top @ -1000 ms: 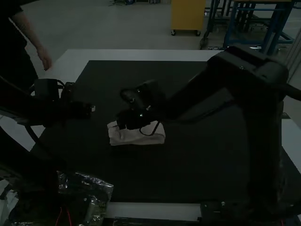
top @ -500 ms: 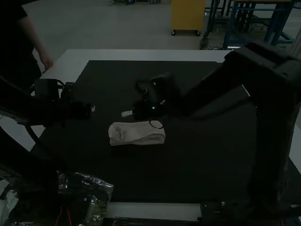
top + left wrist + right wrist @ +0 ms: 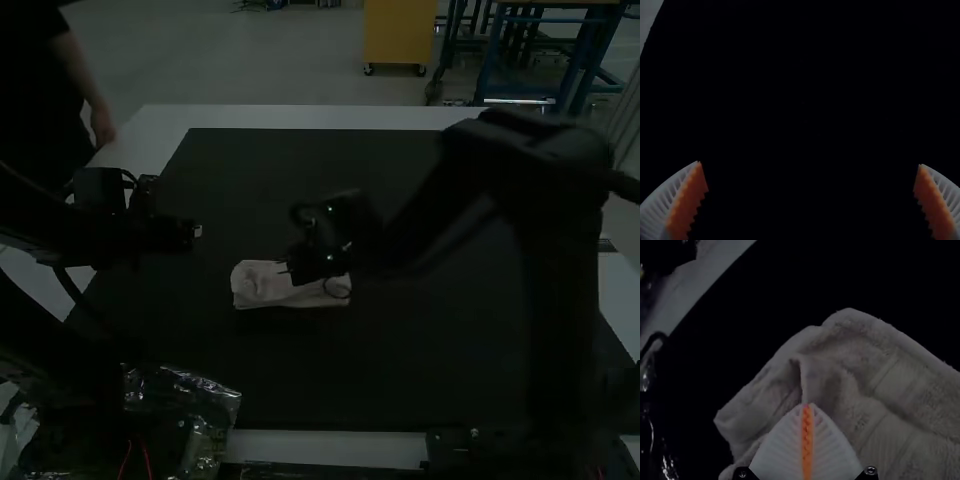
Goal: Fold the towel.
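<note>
the towel [image 3: 262, 286] lies folded, long and a bit lumpy, on the black mat [image 3: 430, 350], left of the middle. the right tool [image 3: 304, 266] is closed at a crease in it; i cannot tell if it pinches any. the left tool [image 3: 197, 231] is wide open, left of the towel.

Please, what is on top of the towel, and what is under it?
Above the towel is the right end effector, fingers together; I cannot tell if it pinches the cloth. Around the towel is the dark mat; whatever lies directly underneath is covered.
</note>
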Controlling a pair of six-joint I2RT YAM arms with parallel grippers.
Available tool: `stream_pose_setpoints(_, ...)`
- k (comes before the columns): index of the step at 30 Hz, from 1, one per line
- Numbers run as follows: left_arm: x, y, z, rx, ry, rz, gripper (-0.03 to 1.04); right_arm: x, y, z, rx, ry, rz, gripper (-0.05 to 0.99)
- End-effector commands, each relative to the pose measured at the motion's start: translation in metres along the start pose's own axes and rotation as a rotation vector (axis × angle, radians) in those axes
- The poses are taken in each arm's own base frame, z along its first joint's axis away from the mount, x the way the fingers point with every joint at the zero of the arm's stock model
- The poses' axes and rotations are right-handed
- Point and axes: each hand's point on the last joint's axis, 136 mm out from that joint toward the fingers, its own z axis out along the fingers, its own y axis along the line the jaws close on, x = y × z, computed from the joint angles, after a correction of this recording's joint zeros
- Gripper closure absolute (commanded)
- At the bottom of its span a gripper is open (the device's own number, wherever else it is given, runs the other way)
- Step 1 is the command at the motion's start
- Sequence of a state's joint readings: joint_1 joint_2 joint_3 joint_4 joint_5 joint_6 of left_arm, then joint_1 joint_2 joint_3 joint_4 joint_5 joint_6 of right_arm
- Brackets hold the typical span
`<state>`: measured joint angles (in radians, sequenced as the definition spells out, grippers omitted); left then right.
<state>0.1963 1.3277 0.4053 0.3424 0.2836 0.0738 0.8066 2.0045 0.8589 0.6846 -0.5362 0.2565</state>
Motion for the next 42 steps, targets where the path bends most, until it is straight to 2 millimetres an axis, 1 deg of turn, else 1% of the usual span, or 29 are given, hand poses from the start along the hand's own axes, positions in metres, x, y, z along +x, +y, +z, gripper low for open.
stream_pose_setpoints(1,-0.010,0.002,-0.005,-0.010,-0.036,0.007,0.04,-0.008,-0.001,0.006,-0.015,-0.022,-0.028,0.96)
stream_pose_setpoints(8,-0.010,0.001,-0.005,-0.006,-0.036,0.006,0.04,-0.007,-0.018,0.020,-0.006,-0.024,-0.021,0.96)
stream_pose_setpoints(15,-0.010,0.000,-0.005,-0.002,-0.035,-0.004,0.04,0.008,-0.033,0.036,0.007,-0.003,-0.009,0.96)
stream_pose_setpoints(18,-0.010,0.000,-0.005,0.000,-0.035,-0.006,0.04,0.017,-0.040,0.040,0.016,0.008,-0.003,0.96)
stream_pose_setpoints(21,-0.011,0.001,-0.004,-0.004,-0.039,-0.008,0.04,0.018,-0.041,0.041,0.016,0.009,0.002,0.96)
stream_pose_setpoints(22,-0.013,0.001,-0.004,-0.004,-0.043,-0.016,0.04,0.016,-0.040,0.039,0.015,0.006,0.009,0.96)
stream_pose_setpoints(24,-0.020,0.001,-0.005,-0.005,-0.055,-0.018,0.04,0.000,-0.036,0.032,0.012,-0.024,0.022,0.96)
stream_pose_setpoints(26,-0.032,0.002,-0.007,-0.005,-0.071,-0.019,0.04,-0.026,-0.031,0.017,0.016,-0.069,0.019,0.96)
stream_pose_setpoints(28,-0.049,0.000,-0.009,0.001,-0.098,-0.024,0.04,-0.055,-0.025,-0.001,0.021,-0.116,0.013,0.96)
stream_pose_setpoints(31,-0.080,-0.008,-0.013,0.022,-0.144,-0.027,0.04,-0.102,-0.016,-0.035,0.036,-0.193,0.001,0.96)
stream_pose_setpoints(33,-0.100,-0.017,-0.017,0.042,-0.170,-0.025,0.04,-0.129,-0.009,-0.060,0.048,-0.242,-0.008,0.96)
stream_pose_setpoints(36,-0.132,-0.033,-0.028,0.077,-0.225,-0.019,0.04,-0.166,0.005,-0.105,0.062,-0.325,-0.032,0.95)
stream_pose_setpoints(38,-0.153,-0.046,-0.038,0.106,-0.271,-0.020,0.04,-0.191,0.018,-0.139,0.071,-0.397,-0.057,0.94)
stream_pose_setpoints(39,-0.164,-0.052,-0.044,0.115,-0.298,-0.019,0.04,-0.202,0.026,-0.157,0.076,-0.433,-0.071,0.87)
stream_pose_setpoints(41,-0.184,-0.067,-0.057,0.150,-0.340,-0.013,0.04,-0.222,0.040,-0.196,0.087,-0.510,-0.089,0.79)
stream_pose_setpoints(42,-0.191,-0.073,-0.063,0.163,-0.352,-0.012,0.04,-0.232,0.046,-0.218,0.100,-0.553,-0.108,0.72)
